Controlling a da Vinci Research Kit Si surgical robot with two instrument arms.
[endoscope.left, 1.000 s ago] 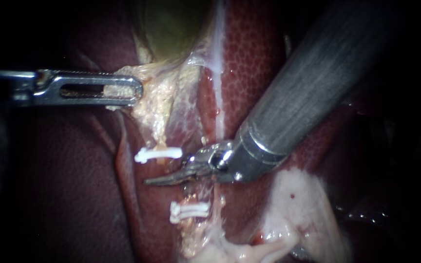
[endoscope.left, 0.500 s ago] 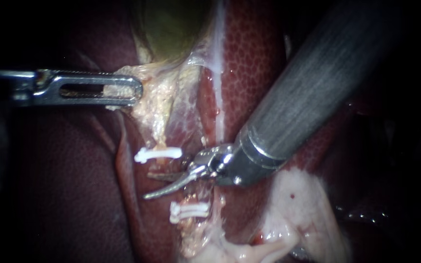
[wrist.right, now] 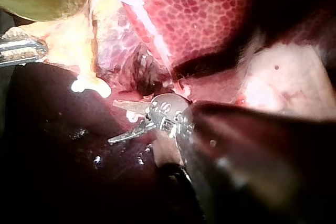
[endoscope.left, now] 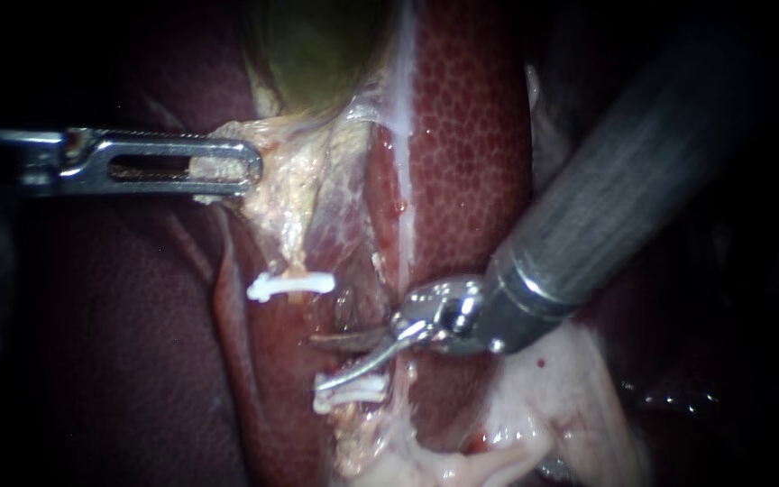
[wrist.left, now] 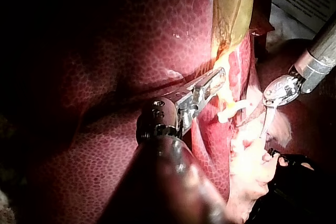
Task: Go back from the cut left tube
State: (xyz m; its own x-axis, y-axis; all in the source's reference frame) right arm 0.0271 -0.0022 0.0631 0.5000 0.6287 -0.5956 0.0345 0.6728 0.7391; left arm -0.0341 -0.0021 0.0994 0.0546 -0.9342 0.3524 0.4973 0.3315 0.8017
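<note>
The left tube is parted between one white clip [endoscope.left: 290,286] on its upper stump and a pair of white clips [endoscope.left: 350,393] on its lower stump. My right instrument [endoscope.left: 317,362] comes in from the upper right. Its two thin curved blades stand open, in the gap, the lower blade across the lower clips, with nothing held. In the right wrist view the open blades [wrist.right: 124,122] lie beside the upper clip [wrist.right: 89,85]. My left instrument [endoscope.left: 227,164] is shut on the pale tissue under the gallbladder [endoscope.left: 317,45], holding it to the left; its jaws [wrist.left: 210,85] show the same grip.
Dark red liver [endoscope.left: 471,117] surrounds the site. A whitish strand [endoscope.left: 403,135] runs down just right of the clipped tube. Pale fatty tissue [endoscope.left: 552,406] lies under the right instrument's shaft [endoscope.left: 642,171].
The right instrument's blades went from shut to open and then drew back to the right and slightly down, with their tips still in the gap between the clips. The left instrument has held still.
</note>
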